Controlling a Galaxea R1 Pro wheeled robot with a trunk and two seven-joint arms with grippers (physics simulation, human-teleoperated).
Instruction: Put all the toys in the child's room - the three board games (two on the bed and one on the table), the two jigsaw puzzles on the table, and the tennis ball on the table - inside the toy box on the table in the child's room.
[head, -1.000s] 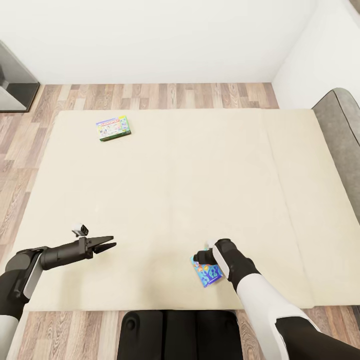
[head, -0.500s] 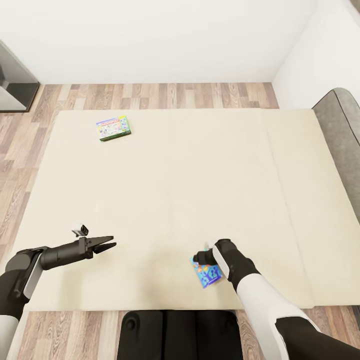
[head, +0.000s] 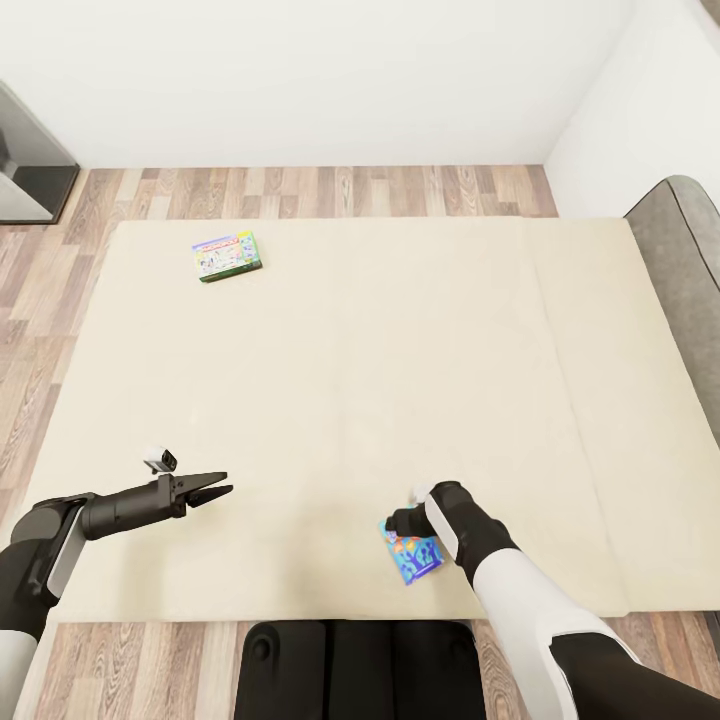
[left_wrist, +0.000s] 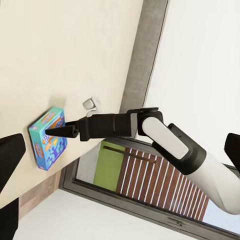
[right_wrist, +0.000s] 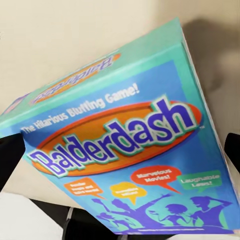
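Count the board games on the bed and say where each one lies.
2. The blue board game sits at the bed's near edge by the right hand; the green-bordered board game lies near the far left corner.

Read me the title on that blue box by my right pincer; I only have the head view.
Observer: The right wrist view reads "Balderdash" on the blue box.
Operator: Report that pincer's fingers.
Observer: The right pincer is open; its fingers sit wide apart, with the box face between them.
Operator: Check the left pincer.
Observer: The left wrist view shows the left pincer open too, facing the right arm and the box.
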